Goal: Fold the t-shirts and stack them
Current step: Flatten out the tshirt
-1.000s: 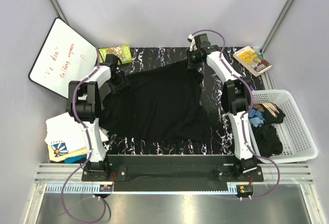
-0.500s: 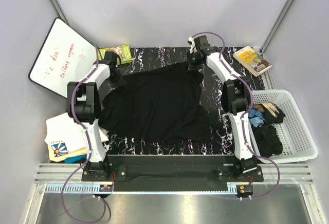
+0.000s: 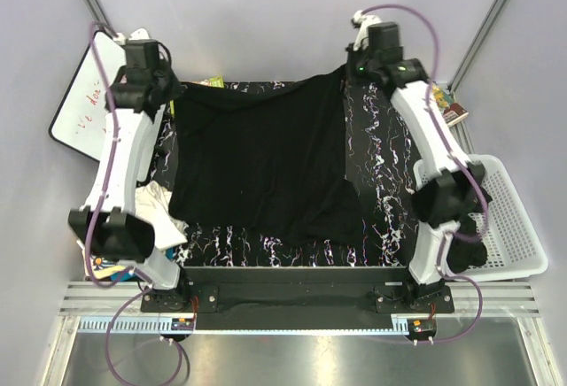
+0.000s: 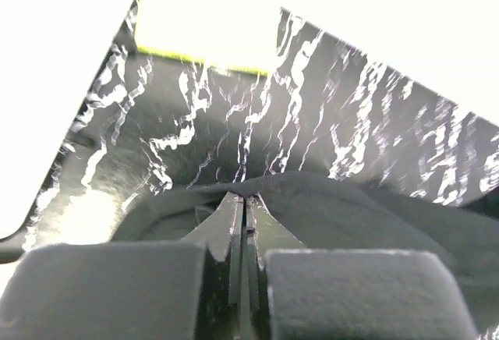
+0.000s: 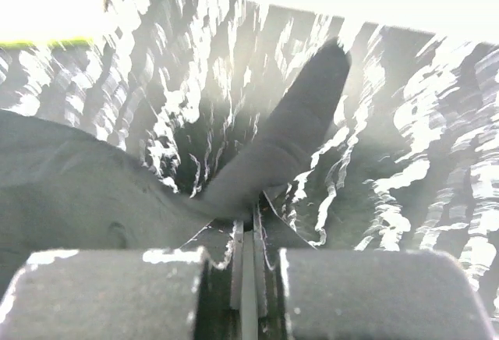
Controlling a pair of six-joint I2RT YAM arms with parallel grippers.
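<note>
A plain black t-shirt (image 3: 266, 165) is stretched over the black marbled table (image 3: 381, 173). Its far edge is raised and pulled taut between my two grippers, while its near hem rests on the table. My left gripper (image 3: 170, 88) is shut on the shirt's far left corner; the left wrist view shows the cloth (image 4: 351, 207) pinched at the closed fingertips (image 4: 245, 197). The right gripper (image 3: 352, 69) is shut on the far right corner, and in the right wrist view a sleeve (image 5: 304, 114) sticks up past the closed jaws (image 5: 253, 214). A white t-shirt (image 3: 161, 202) lies crumpled at the left.
A whiteboard (image 3: 75, 107) leans at the far left behind the left arm. A white slatted basket (image 3: 509, 227) holding dark clothes stands at the right. A book (image 3: 450, 104) lies at the far right corner, and a green box (image 3: 211, 81) peeks out behind the shirt's raised edge.
Both arms have risen and swung outward, lifting the shirt's far edge off the table and pulling it taut. The left gripper has shut on the cloth; the right has tightened.
</note>
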